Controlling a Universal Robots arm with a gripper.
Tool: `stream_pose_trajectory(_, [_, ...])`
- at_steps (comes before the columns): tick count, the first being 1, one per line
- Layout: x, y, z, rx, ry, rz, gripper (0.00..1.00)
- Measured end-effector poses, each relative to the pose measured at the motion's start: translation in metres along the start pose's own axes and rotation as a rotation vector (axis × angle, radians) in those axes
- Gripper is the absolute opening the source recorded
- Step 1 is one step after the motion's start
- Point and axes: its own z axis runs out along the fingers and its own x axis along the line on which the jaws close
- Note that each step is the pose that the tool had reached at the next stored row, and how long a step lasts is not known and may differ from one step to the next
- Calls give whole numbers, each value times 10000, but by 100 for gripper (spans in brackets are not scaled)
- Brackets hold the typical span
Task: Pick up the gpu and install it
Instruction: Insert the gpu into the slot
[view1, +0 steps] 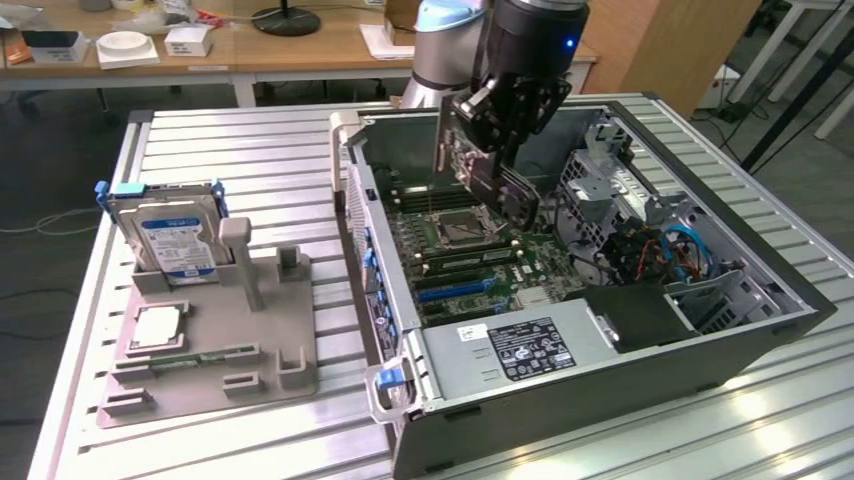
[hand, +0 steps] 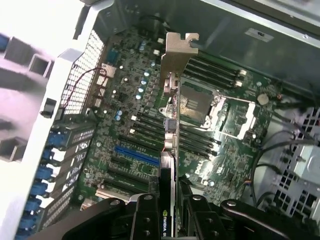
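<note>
Hand (view1: 505, 125) grasping gpu (view1: 515, 200)
The gpu hangs on edge over the motherboard (view1: 461, 265) inside the open case (view1: 641, 370).

The arm (view1: 434, 60) is silver-grey with a pale blue joint cap, then a black wrist with a tiny blue light (view1: 571, 42). The gripper (view1: 505, 125) is all black, with chunky linked fingers (hand: 145, 220) and round pivot screws.

A slatted metal table (view1: 227, 140) bears two things: an open computer case (view1: 587, 420) lying on its side toward the exterior view's right, and a flat grey holder tray (view1: 274, 345) just beside it on the exterior view's left
</note>
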Motion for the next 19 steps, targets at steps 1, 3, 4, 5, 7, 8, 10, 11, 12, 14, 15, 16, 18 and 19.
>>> stream_pose_trajectory(1, [-1, 0, 3, -5, 3, -148, 26])
stream_pose_trajectory(3, [-2, -1, 11, -14, 10, -456, 26])
stream_pose_trajectory(4, [-2, -1, 14, -17, 14, -612, 26])
stream_pose_trajectory(5, [-3, -1, 18, -21, 18, -769, 26])
stream_pose_trajectory(7, [-5, -2, 25, -29, 24, -1087, 26])
stream_pose_trajectory(8, [-5, -2, 29, -34, 27, -1241, 26])
stream_pose_trajectory(10, [-6, -3, 36, -42, 35, -1549, 26])
stream_pose_trajectory(11, [-7, -4, 40, -46, 38, -1718, 26])
stream_pose_trajectory(12, [-8, -4, 43, -50, 42, -1871, 26])
stream_pose_trajectory(14, [-9, -5, 51, -58, 49, -2181, 26])
stream_pose_trajectory(15, [-10, -5, 54, -62, 52, -2336, 26])
stream_pose_trajectory(16, [-10, -5, 58, -67, 55, -2489, 26])
stream_pose_trajectory(18, [-11, -6, 66, -74, 63, -2807, 26])
stream_pose_trajectory(19, [-12, -6, 70, -78, 65, -2961, 26])
